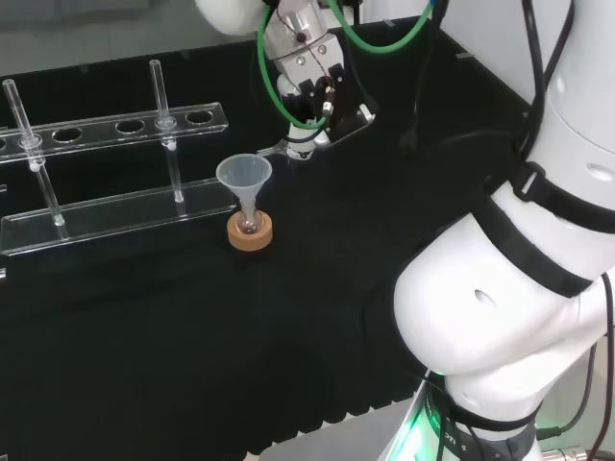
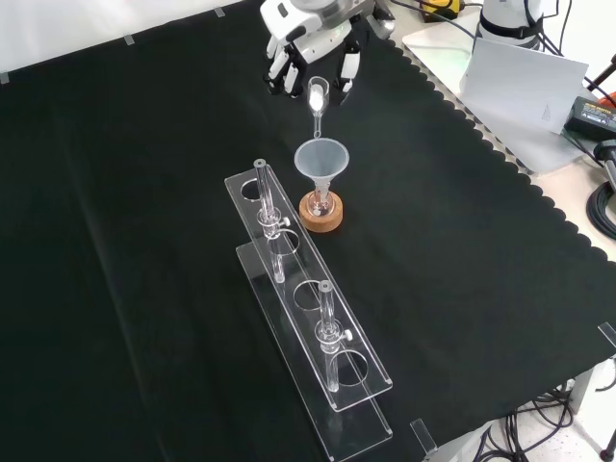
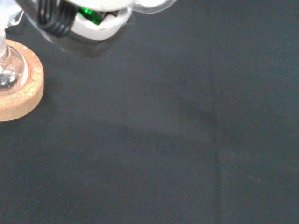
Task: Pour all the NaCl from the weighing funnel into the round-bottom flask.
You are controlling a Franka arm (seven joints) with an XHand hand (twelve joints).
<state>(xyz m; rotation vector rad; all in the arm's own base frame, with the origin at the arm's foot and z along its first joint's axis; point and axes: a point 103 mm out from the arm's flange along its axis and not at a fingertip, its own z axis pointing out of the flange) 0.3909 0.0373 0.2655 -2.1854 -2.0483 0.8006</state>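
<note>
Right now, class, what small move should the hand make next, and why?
Probably tip the weighing funnel a little further. The hand holds it with its spout aimed down over the plastic funnel in the round-bottom flask on its cork ring, and white powder still sits in its bowl.

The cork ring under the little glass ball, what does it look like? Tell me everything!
The cork ring is a round, light brown stand that looks like cork, with a slightly rough, speckled side. It lies flat on the black cloth, next to the clear rack. The small round-bottom flask sits in its middle hole, with a clear funnel standing in the flask's neck. The hand is above it and does not touch it.
</note>
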